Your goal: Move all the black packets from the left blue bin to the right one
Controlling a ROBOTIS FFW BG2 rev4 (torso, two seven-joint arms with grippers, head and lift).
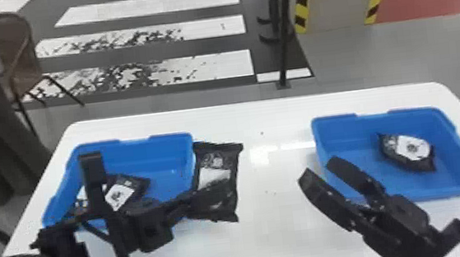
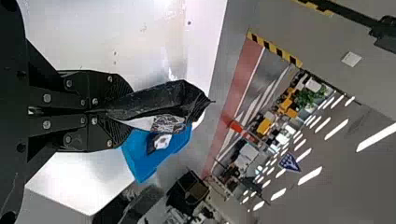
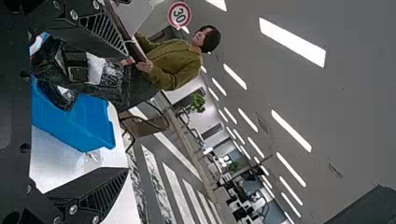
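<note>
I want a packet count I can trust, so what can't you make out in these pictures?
Number of packets in the left blue bin: head view, the left arm covers part of it.
Part of the near wall of the right bin: head view, behind the right hand.
Near edge of the table: head view, cut off by the bottom edge.
Fine print on the right bin's packet: head view, too small.

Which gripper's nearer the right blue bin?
Right. Right gripper hangs by the right blue bin; left gripper is across by the left blue bin, holding a black packet.
</note>
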